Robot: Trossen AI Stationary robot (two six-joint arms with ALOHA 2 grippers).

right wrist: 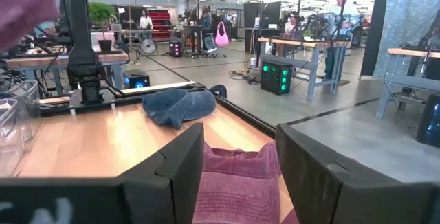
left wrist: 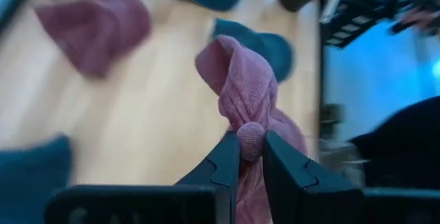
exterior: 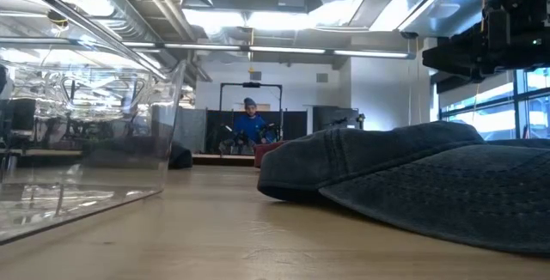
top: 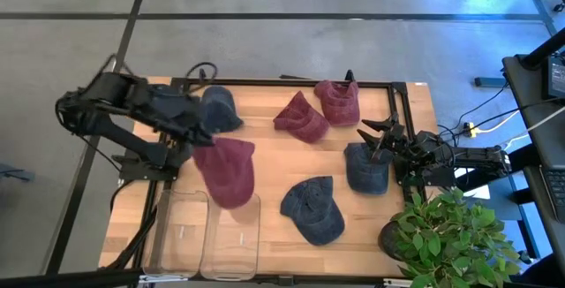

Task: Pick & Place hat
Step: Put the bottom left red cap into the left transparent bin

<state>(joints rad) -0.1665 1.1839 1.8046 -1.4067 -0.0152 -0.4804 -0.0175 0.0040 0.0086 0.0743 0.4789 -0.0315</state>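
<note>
The left gripper [left wrist: 251,157] is clenched on the maroon hat [top: 226,171], which hangs limp above the clear bins [top: 207,235]. Soft and light, it likely holds best by bunched crown fabric. The right gripper [top: 378,135] waits with fingers spread near the far hats.

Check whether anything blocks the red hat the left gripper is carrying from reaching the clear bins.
Nothing visible does. The left gripper is shut on the red hat, which hangs just above the open clear bins at the table's near edge. The other hats lie off to the side.
</note>
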